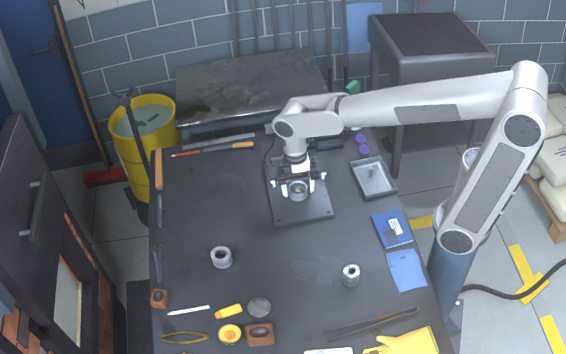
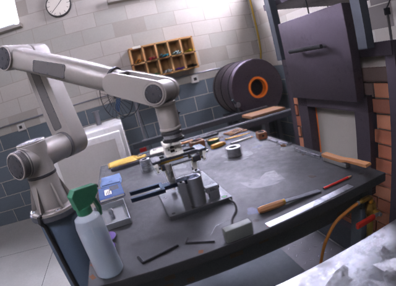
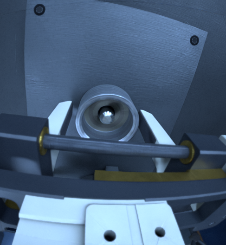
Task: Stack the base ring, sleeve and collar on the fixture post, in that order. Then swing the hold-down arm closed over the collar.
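Observation:
The fixture plate (image 1: 300,197) lies at the middle back of the bench. A tall metal sleeve (image 2: 195,188) stands on the fixture post (image 3: 106,115); the post's tip shows down its bore. What lies under the sleeve is hidden. The dark hold-down arm (image 2: 150,190) sticks out sideways from the fixture, swung open. Two more metal rings lie apart on the bench toward the front: a wide one (image 1: 221,257) and a smaller one (image 1: 351,275). My gripper (image 3: 106,120) hangs just over the sleeve's top, a finger on each side of it, open and holding nothing.
A grey tray (image 1: 372,177) sits right of the fixture, with blue pads (image 1: 392,228) nearer the front. A white spray bottle (image 2: 96,235) stands at the bench corner. Files, a ruler (image 2: 307,205) and small tools line the edges. A cable runs from the fixture.

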